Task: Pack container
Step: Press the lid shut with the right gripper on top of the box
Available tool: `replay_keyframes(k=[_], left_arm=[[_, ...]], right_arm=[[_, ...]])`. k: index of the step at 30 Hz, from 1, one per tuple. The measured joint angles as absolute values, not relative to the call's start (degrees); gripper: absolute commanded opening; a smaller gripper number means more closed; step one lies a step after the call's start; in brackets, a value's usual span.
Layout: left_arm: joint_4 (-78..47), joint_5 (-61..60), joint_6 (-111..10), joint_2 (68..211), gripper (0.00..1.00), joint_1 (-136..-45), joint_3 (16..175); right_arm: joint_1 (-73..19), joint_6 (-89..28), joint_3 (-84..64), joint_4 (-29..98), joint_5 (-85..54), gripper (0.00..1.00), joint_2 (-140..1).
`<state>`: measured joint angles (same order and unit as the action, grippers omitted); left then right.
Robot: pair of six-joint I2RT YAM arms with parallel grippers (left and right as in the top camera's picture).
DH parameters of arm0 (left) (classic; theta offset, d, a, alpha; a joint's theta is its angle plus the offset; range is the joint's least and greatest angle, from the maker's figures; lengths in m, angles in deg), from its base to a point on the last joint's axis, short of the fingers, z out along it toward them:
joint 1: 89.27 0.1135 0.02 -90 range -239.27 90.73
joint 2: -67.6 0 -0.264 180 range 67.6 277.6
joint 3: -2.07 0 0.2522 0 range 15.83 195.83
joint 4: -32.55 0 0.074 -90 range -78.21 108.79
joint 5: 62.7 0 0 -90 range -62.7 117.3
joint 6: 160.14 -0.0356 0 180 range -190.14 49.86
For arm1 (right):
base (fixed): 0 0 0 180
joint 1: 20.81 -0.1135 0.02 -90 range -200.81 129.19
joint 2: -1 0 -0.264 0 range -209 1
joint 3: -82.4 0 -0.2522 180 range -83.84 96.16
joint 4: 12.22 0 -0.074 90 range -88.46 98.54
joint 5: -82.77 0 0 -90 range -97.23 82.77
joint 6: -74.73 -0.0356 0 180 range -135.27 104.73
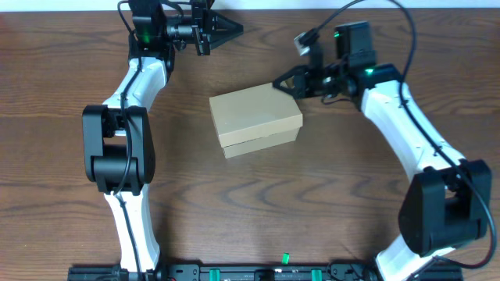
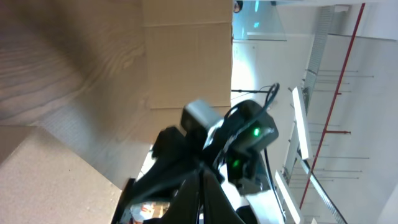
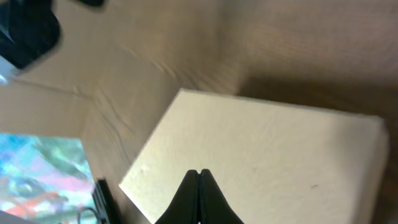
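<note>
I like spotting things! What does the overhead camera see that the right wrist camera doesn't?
Only the overhead view shows both white arms whole, and the left gripper, shut, well away from the container. Only the right wrist view shows, close up, the right gripper with its fingers pressed together in front of the container's top. Both views show the closed container sitting on the brown wooden table.

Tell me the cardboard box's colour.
The cardboard box is plain tan-brown, clearest in the overhead view.
</note>
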<state>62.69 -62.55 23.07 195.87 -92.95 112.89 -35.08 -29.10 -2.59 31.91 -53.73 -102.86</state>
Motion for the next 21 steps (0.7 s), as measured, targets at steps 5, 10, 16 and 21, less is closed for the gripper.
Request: replay_keyframes(k=[5,10,16,21], left_arm=[[62.7,-62.5,23.1,195.9,0.05,-92.9,112.9],[62.7,-62.5,23.1,195.9,0.05,-92.9,112.9],[62.7,-62.5,22.7,195.9,0.05,-92.9,112.9],[62.7,-62.1,21.6,195.9,0.05,-92.9,112.9]], right_arm=[[-38.9,-27.1,-2.6,38.1,-47.7,0.01,-102.9],[-40.5,-25.8,-2.6,42.8,-43.2,0.01,-102.9],[-41.1,-24.6,-2.6,47.0,-38.6,0.01,-102.9],[-43.3,-23.7,-2.5,50.0,-33.9,0.01,-102.9]])
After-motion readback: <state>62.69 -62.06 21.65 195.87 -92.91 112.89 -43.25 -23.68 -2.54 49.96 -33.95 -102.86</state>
